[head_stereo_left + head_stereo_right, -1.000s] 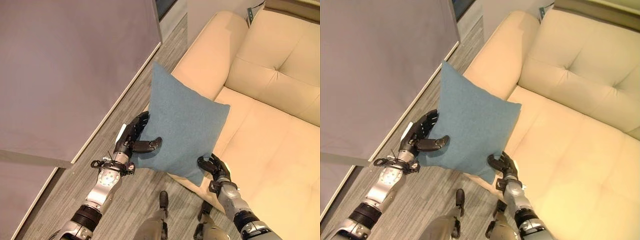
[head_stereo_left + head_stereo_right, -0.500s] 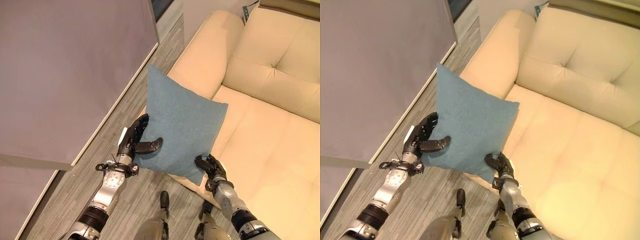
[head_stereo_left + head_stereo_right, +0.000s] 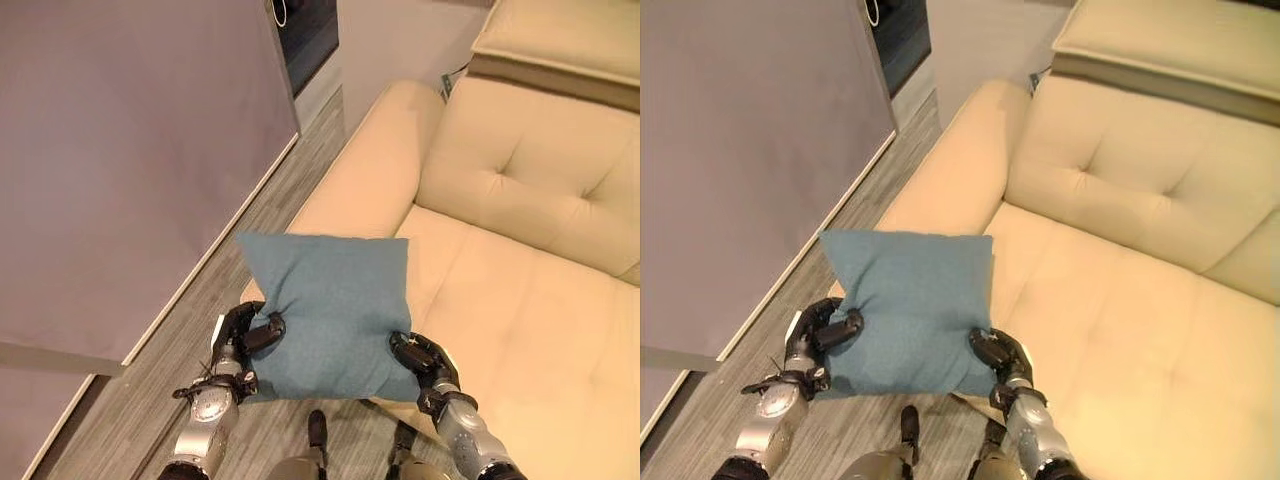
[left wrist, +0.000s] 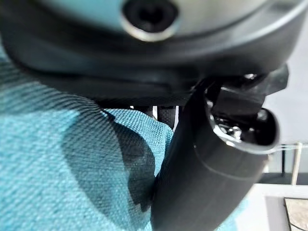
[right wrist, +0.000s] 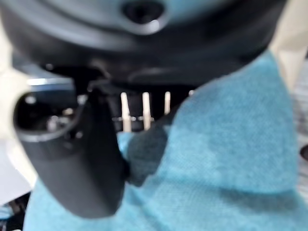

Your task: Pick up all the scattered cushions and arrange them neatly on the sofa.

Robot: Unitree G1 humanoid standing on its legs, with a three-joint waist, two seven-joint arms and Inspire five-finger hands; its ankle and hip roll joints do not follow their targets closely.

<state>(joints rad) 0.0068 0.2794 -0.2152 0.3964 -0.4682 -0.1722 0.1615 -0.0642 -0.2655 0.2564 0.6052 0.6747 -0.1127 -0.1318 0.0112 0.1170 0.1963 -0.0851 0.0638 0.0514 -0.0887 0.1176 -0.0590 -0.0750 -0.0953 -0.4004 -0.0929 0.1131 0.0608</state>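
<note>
A teal blue square cushion point(image 3: 330, 310) hangs between my two hands, just in front of the cream sofa's point(image 3: 520, 290) left front corner. My left hand point(image 3: 243, 338) pinches the cushion's left edge, thumb pressed into the cloth point(image 4: 72, 173). At the lower right corner my right hand point(image 3: 422, 358) is curled round the fabric point(image 5: 231, 159). The cushion faces me nearly flat, its upper edge level.
A large grey panel point(image 3: 130, 150) stands to the left, along a strip of grey wood-look floor point(image 3: 260, 210). The sofa's rounded armrest point(image 3: 370, 170) lies just beyond the cushion, and the seat point(image 3: 540, 320) spreads to the right. A dark area point(image 3: 305, 35) shows at the far top.
The cushion has turned from a tilted diamond to level. Both hands have drawn in closer. The camera has tilted up, showing more of the sofa back.
</note>
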